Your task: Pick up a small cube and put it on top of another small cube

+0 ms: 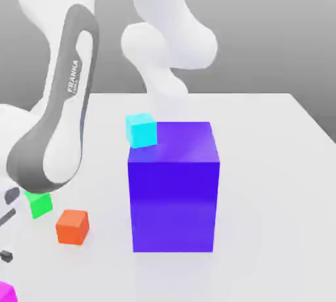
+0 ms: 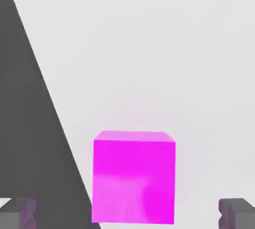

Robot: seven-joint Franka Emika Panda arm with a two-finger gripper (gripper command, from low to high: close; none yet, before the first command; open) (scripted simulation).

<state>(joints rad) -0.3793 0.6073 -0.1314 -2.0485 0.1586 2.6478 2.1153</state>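
Observation:
The small magenta cube [image 2: 133,178] rests on the white table, and its corner shows at the lower left edge of the exterior view [image 1: 6,291]. My gripper [image 2: 128,215] hangs just above it, open, with one grey fingertip [image 2: 18,213] on each side of the cube and clear gaps between pads and cube. In the exterior view the gripper [image 1: 5,236] sits at the far left edge, mostly cut off. Other small cubes stand apart: a green one [image 1: 39,203] and an orange one [image 1: 72,226] on the table, and a cyan one [image 1: 141,129] on a big block.
A big blue-purple block [image 1: 174,186] stands mid-table, with the cyan cube on its top, at the left edge. The arm's white and grey links [image 1: 62,110] lean over the exterior view's left. The table edge [image 2: 45,103] runs close beside the magenta cube.

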